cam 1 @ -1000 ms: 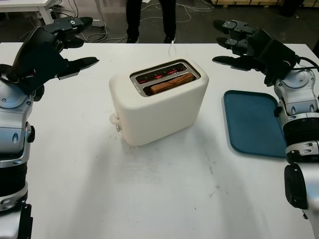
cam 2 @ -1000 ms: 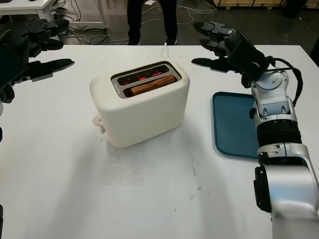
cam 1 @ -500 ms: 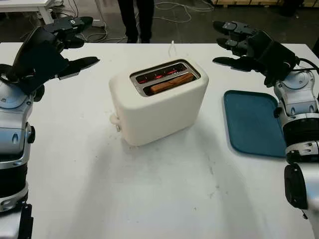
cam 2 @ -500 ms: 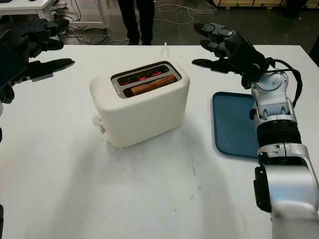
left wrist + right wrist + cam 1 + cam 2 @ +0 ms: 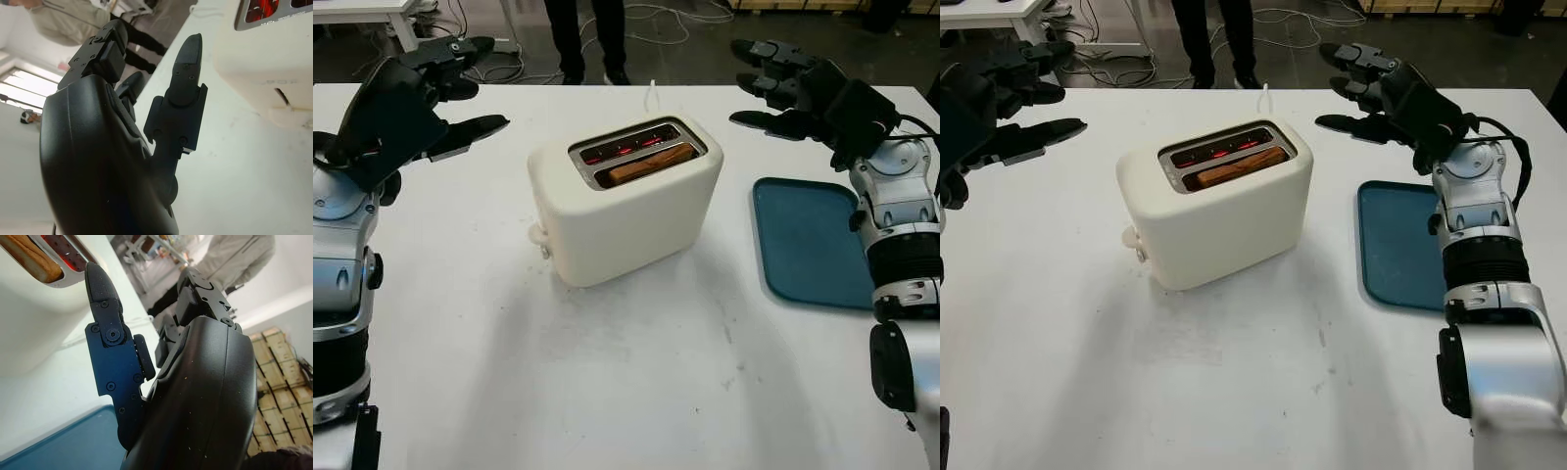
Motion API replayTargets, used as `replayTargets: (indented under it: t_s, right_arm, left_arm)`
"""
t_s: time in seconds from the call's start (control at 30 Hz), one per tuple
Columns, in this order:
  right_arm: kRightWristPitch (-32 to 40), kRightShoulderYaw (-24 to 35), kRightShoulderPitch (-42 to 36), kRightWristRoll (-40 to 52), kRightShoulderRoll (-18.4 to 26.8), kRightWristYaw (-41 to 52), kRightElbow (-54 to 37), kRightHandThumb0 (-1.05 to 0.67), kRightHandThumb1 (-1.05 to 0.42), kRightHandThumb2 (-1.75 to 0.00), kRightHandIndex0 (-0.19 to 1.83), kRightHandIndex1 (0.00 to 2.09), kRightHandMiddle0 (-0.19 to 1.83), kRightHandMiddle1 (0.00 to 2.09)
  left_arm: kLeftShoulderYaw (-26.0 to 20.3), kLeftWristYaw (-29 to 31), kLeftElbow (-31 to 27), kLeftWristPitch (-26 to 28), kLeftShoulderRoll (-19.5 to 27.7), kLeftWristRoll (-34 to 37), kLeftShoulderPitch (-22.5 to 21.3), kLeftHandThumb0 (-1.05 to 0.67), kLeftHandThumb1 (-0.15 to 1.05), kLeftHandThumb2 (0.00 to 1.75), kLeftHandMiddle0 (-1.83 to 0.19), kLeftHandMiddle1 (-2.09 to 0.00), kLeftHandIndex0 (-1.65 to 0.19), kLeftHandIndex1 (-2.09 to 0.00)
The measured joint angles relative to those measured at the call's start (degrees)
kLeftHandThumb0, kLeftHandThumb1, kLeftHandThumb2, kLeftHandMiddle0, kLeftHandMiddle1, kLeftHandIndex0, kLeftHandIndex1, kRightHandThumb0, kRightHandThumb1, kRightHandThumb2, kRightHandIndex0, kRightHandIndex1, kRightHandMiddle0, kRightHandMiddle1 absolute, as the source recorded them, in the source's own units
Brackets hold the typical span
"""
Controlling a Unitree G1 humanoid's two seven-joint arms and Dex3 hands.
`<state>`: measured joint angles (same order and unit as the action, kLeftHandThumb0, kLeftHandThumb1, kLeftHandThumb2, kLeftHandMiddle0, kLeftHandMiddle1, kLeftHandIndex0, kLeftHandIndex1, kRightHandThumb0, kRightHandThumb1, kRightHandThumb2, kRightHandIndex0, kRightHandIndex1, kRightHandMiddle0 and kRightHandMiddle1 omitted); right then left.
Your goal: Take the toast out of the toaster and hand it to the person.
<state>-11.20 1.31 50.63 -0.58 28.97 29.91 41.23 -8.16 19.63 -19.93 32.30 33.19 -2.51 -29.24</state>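
A cream two-slot toaster (image 5: 625, 209) stands in the middle of the white table (image 5: 607, 382). A brown slice of toast (image 5: 651, 164) sits low in its nearer slot; the far slot glows red inside. My left hand (image 5: 450, 93) hangs open above the table's far left, well away from the toaster. My right hand (image 5: 773, 86) is open too, raised over the far right beside the toaster. A person (image 5: 587, 34) stands beyond the table's far edge; their dark trouser legs are in view, and a light jacket (image 5: 239, 257) in the right wrist view.
A flat teal tray (image 5: 813, 240) lies on the table right of the toaster, under my right forearm. The toaster's white cord (image 5: 652, 95) runs off the far edge. Cables lie on the floor behind the table.
The person's legs have shifted along the far side of the table, first left, then slightly right. Both my hands and the toaster have stayed where they were.
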Motion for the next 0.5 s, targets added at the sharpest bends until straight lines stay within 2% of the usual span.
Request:
replayTargets:
  t_s: [0.5]
  right_arm:
    - [0.0,0.0,-0.4,0.1,0.0,0.1,0.0,-0.59,-0.92,-0.05,0.27,0.01,0.25,0.01]
  left_arm:
    - [0.2,0.0,0.0,0.0,0.5,-0.2,0.0,-0.33,0.92,0.18,0.00,-0.86,-0.33,-0.04]
